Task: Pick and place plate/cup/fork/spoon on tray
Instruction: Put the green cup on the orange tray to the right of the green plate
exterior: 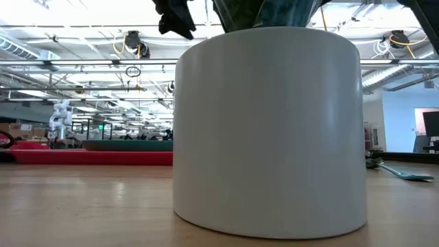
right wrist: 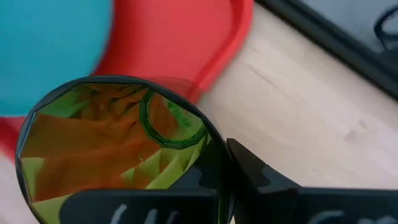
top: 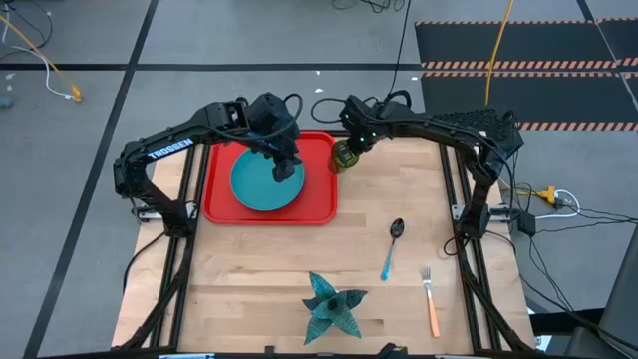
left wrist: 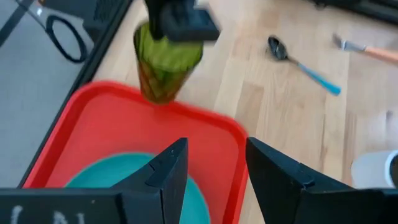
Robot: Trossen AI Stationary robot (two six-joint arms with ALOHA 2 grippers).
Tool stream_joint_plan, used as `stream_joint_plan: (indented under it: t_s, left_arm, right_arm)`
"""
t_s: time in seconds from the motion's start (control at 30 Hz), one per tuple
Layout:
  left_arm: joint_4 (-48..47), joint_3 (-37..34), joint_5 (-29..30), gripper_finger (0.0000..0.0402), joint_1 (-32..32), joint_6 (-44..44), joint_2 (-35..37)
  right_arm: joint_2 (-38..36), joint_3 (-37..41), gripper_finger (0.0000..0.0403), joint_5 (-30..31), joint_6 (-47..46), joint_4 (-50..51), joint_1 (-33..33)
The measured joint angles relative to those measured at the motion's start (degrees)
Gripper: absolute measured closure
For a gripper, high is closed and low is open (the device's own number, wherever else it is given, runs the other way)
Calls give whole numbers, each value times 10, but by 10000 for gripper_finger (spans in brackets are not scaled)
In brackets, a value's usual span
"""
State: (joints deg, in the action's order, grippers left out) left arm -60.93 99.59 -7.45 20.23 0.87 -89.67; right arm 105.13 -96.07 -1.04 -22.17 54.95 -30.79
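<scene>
A: How are the right gripper [top: 346, 152] fingers set?

B: They are pinched on the rim of the cup [top: 344, 157], which is held at the tray's [top: 221, 212] 3 o'clock edge, toward the far corner.

A: And the left gripper [left wrist: 211, 171]?

B: Its fingers are spread with nothing between them, above the plate [top: 261, 186], which is seen lying on the tray. The spoon [top: 390, 248] and fork [top: 430, 299] are left on the table [top: 249, 289], around 4 o'clock from the tray.
</scene>
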Motion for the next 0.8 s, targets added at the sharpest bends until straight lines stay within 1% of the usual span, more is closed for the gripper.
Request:
stream_joint_plan:
  t_s: [0.1, 0.2, 0.33, 0.43, 0.6, 0.67, 0.73, 0.8]
  left_arm:
    - [-16, 0, 1, 238, 0, 2, 0]
    - [-19, 0, 1, 238, 0, 1, 0]
    - [-18, 0, 1, 238, 0, 2, 0]
    - [-17, 0, 1, 238, 0, 2, 0]
    - [-21, 0, 2, 238, 2, 2, 7]
    - [-21, 0, 5, 238, 3, 3, 18]
    - [-24, 0, 16, 238, 6, 3, 30]
    - [-25, 0, 30, 238, 11, 4, 43]
  right_arm:
    - [-2, 0, 403, 32, 11, 50, 1]
    - [2, 19, 403, 58, 41, 101, 0]
    - [0, 46, 403, 57, 50, 85, -10]
    - [1, 43, 403, 54, 52, 55, -17]
    - [0, -6, 403, 38, 53, -3, -30]
    - [14, -33, 403, 40, 53, -17, -31]
    - [40, -68, 403, 39, 58, 0, -32]
    - [74, -111, 403, 32, 70, 37, -32]
